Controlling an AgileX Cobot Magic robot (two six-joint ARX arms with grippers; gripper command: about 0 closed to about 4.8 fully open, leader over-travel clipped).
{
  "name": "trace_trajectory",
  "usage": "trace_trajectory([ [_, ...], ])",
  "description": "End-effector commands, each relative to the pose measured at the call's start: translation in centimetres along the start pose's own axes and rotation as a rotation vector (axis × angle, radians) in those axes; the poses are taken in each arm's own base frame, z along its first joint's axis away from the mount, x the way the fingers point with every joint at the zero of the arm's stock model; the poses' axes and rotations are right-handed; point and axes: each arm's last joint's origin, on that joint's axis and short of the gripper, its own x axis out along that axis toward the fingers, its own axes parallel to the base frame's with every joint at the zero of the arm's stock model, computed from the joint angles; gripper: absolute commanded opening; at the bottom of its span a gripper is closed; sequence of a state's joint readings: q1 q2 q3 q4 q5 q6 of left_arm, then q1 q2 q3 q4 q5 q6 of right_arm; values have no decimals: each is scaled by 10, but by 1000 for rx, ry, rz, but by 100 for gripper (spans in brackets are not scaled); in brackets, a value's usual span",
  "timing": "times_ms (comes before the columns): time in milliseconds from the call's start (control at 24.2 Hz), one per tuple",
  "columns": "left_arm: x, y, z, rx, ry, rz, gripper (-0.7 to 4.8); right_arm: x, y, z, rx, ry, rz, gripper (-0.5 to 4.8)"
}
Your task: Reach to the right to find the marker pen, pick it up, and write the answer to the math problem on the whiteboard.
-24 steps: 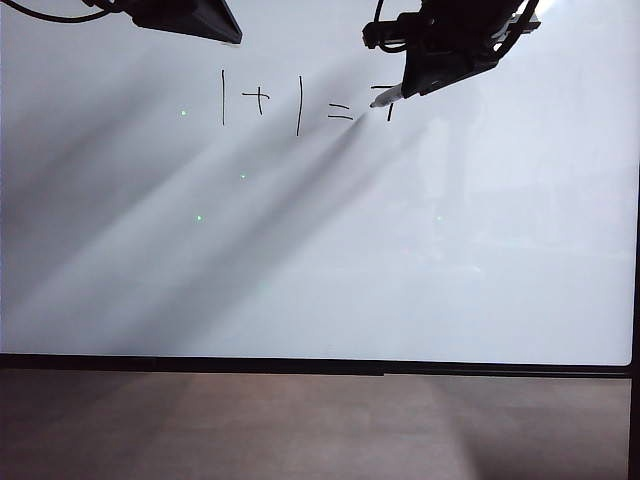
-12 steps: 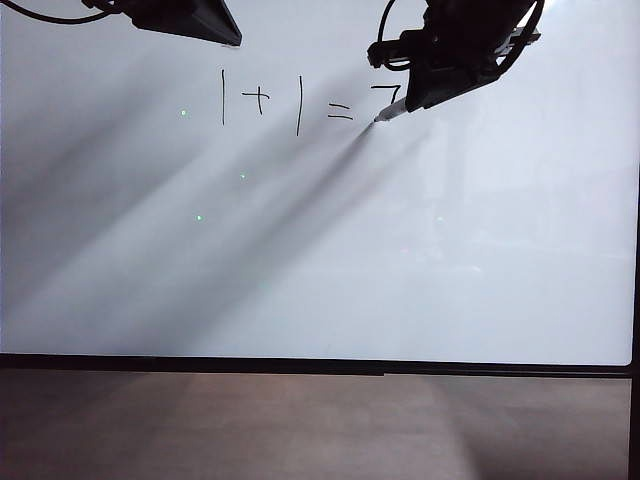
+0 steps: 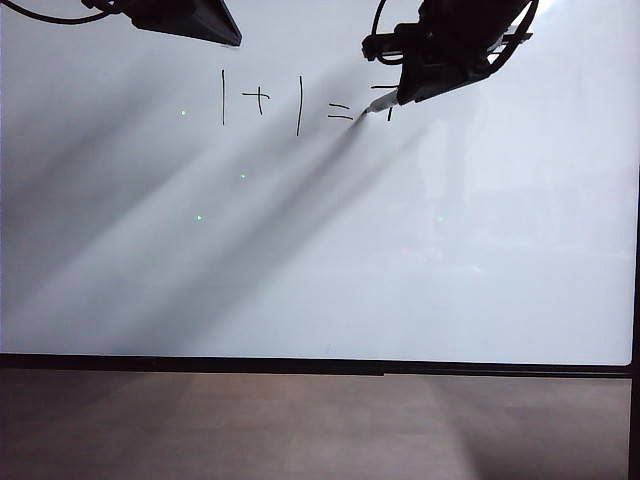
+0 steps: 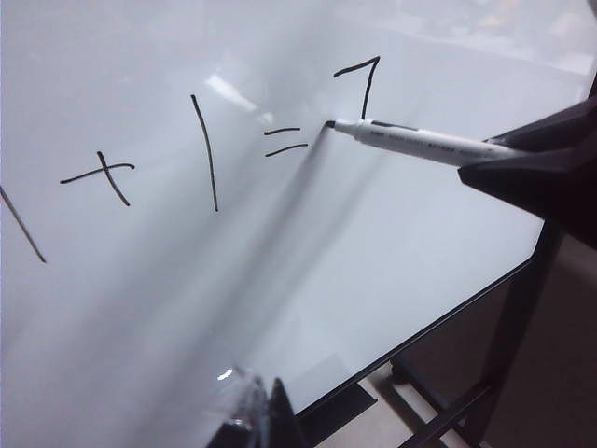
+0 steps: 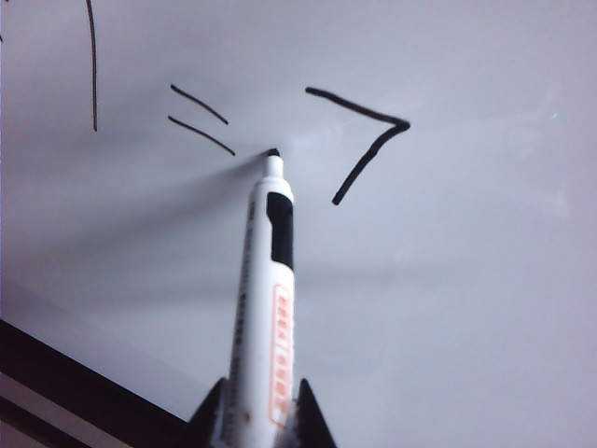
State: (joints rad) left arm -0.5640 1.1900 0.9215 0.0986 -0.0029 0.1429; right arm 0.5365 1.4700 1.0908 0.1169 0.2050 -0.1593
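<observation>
Marker pen (image 5: pixel 264 308), clamped in the right pincer (image 5: pixel 256 411), has swung its tip back beside the equals sign, leaving the answer (image 5: pixel 359 140) on the whiteboard (image 3: pixel 320 260) half drawn; the left pincer (image 3: pixel 185 18), fully shut, hangs idle.

On the large glossy white whiteboard (image 3: pixel 320 250) with its thin black edge, thin black handwritten strokes spell the math problem (image 3: pixel 285 102): "1 + 1 =", the ones drawn as tall lines. Just right of the equals sign stands the answer (image 5: pixel 359 140) so far, a thicker black top bar and slanting stroke, reading like a "7". The white marker pen (image 5: pixel 266 317) carries orange print on its barrel, too small to read.
</observation>
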Motion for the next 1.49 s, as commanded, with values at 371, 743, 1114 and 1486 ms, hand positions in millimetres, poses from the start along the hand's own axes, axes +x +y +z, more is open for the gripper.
trace_trajectory([
  [371, -1, 0, 0, 4, 2, -4, -5, 2, -13, 1, 10, -14, -45, -6],
  [743, -1, 0, 0, 4, 4, -4, -5, -2, -19, 3, 16, -13, -98, -6],
  [1114, -1, 0, 0, 3, 3, -4, -5, -6, -21, 4, 10, 7, -116, -6],
  [1486, -1, 0, 0, 3, 4, -4, -5, -6, -23, 3, 9, 20, -141, -6],
])
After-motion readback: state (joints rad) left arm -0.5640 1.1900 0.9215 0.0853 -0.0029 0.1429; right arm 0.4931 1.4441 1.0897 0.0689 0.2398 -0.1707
